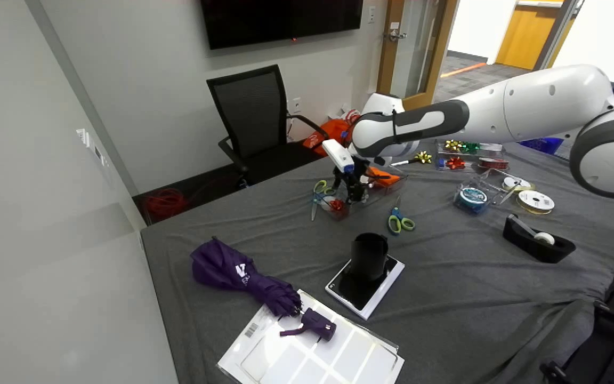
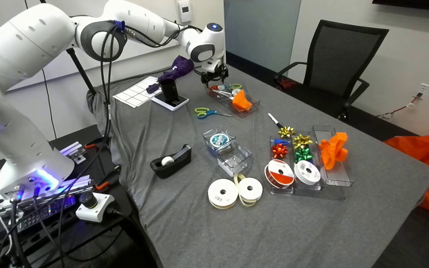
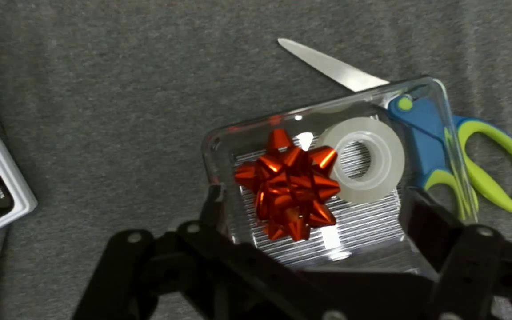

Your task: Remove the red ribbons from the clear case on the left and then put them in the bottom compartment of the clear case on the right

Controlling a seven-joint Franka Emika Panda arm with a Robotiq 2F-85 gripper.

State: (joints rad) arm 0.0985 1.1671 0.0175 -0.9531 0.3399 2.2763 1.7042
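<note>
Red ribbon bows (image 3: 289,189) — two (one near parted gripper (image 3: 316,208)) | scissors (image 2: 213,112) — two

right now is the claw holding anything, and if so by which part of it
Nothing is held: the claw stands open, and the red bow lies in the clear case.

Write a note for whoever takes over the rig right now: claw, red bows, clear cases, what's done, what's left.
Claw: open, holding nothing, above the left case.
Things: red bow in the left case beside a tape roll; second red bow in what looks like the target right case.
Done: claw roughly over the first bow, not yet gripped; whether the rig placed the second, can't tell.
Left: likely grip the first bow, lift it out, lower it into the right case's bottom compartment; which one isn't clear.
</note>
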